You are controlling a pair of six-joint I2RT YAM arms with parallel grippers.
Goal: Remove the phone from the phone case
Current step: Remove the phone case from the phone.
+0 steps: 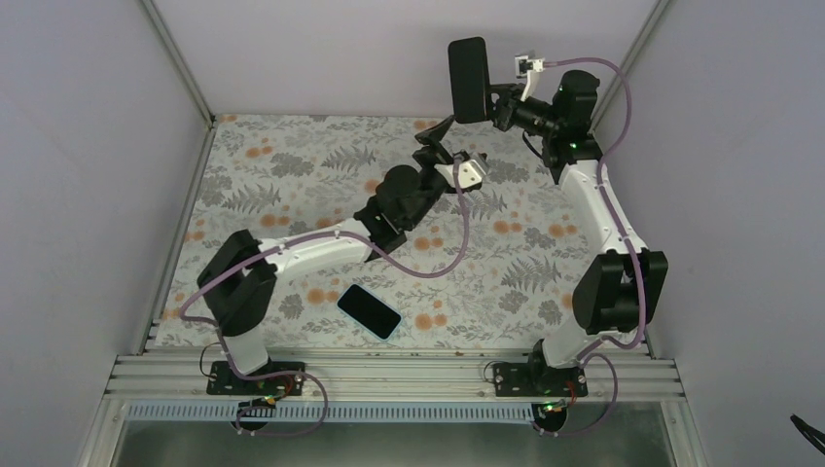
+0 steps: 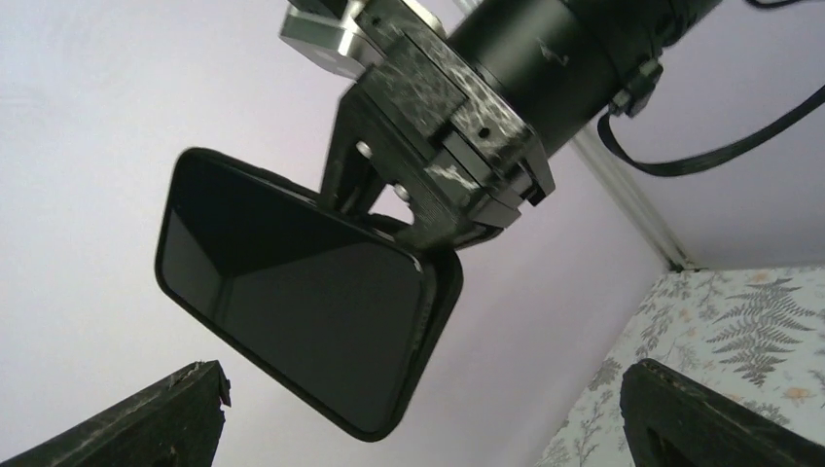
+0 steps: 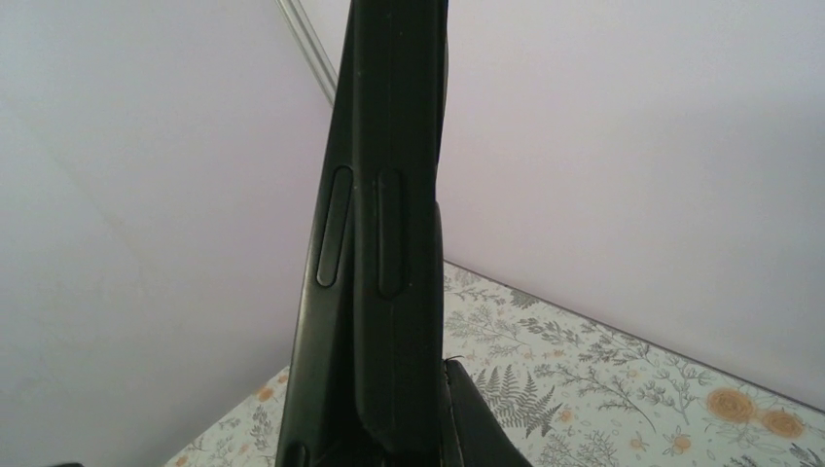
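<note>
My right gripper (image 1: 497,105) is shut on the lower end of a black phone case (image 1: 468,80) and holds it upright, high above the far side of the table. In the left wrist view the case (image 2: 302,311) shows a glossy dark face inside its raised rim. In the right wrist view its edge (image 3: 375,243) shows two layers with button bumps; I cannot tell whether a phone sits in it. My left gripper (image 1: 440,131) is open just below the case, not touching it, its fingertips (image 2: 185,409) wide apart. A dark phone with a light blue edge (image 1: 369,310) lies flat near the front.
The floral table cover (image 1: 292,165) is bounded by pale walls at the back and both sides and a metal rail (image 1: 389,375) at the front. The purple cables (image 1: 443,263) of both arms loop above the table.
</note>
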